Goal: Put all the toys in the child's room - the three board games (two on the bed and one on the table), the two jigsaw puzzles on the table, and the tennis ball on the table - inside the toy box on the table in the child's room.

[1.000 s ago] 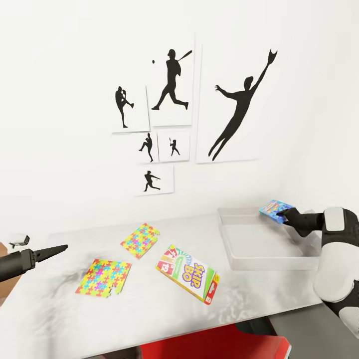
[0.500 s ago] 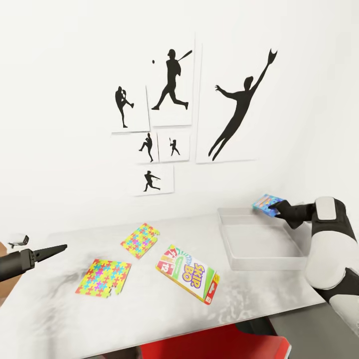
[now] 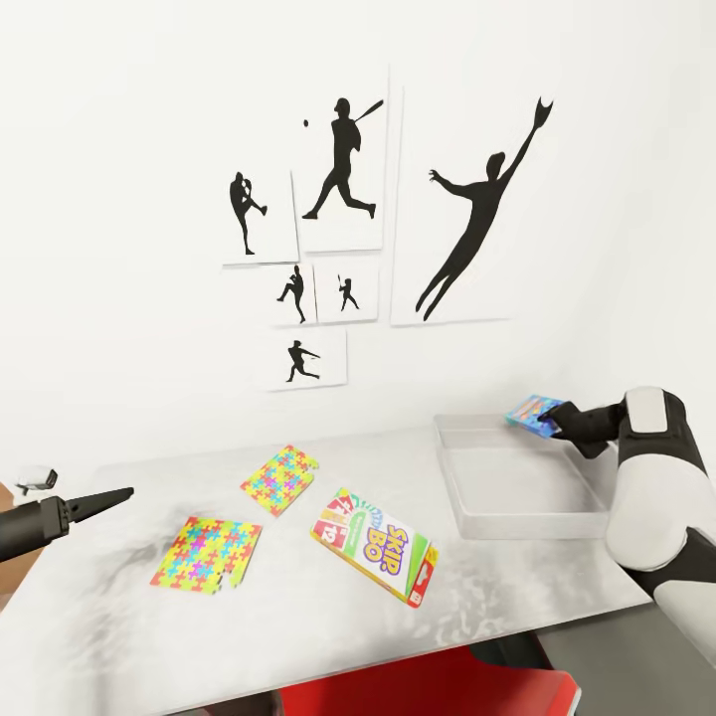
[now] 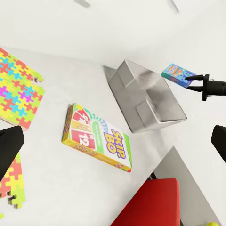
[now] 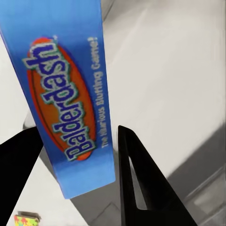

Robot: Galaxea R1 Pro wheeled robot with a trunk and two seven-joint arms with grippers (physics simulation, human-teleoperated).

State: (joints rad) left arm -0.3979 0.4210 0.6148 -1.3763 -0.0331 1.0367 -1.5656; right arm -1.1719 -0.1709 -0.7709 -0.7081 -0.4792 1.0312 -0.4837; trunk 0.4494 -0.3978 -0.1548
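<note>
My right gripper (image 3: 550,423) is shut on a blue board game (image 3: 530,411) lettered "Balderdash" (image 5: 70,99). It holds the box in the air over the far right corner of the light grey toy box (image 3: 517,517). The Skip-Bo board game (image 3: 373,545) lies flat on the white table (image 3: 298,636), left of the toy box. Two jigsaw puzzles (image 3: 281,479) (image 3: 207,553) lie further left. My left gripper (image 3: 124,493) hovers open over the table's left end, its fingers (image 4: 9,148) wide apart with nothing between them. A yellow-green sliver (image 4: 214,224), perhaps the tennis ball, shows past the table's edge.
A red chair (image 3: 428,686) stands under the table's near edge. The white wall behind the table carries black baseball silhouette pictures (image 3: 343,174). The toy box (image 4: 141,99) sits close to the table's right end.
My right gripper has carried the blue board game a little leftward, towards the toy box's far corner, and the right forearm has swung more upright. The left arm and the table's things have stayed put.
</note>
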